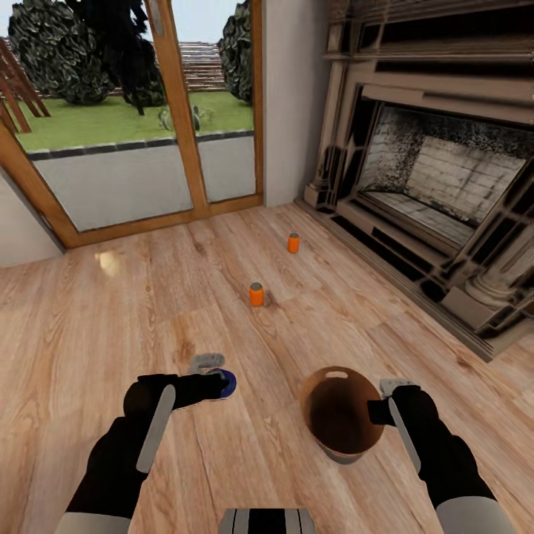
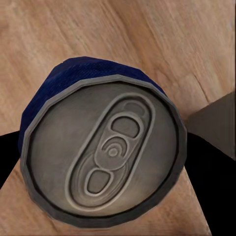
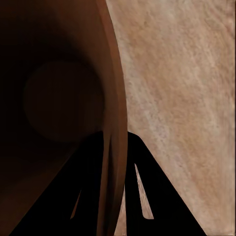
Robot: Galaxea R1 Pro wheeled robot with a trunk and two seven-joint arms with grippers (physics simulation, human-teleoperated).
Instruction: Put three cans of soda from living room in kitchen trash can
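The blue can is seen on the near left of the plank floor, pinched at its sides by the left gripper; in the left wrist view its grey top and pull tab face the camera, with dark fingers at either side. The trash can is held on the near right, its rim wall clamped between the fingers of the right gripper, one finger inside and one outside. Two orange cans are left upright farther off on the floor, one in the middle and one beyond it, nearer the fireplace. The cans are judged light, rigid and smooth, so a firm squeeze across the middle of the body is advised, since thin walls could slip or dent. The bin is judged stiff and light enough for a one-sided rim hold, though some tilt may be expected. The blue can's body is largely hidden by the gripper in the head view, and the bin's bottom is lost in darkness, so its contents cannot be made out
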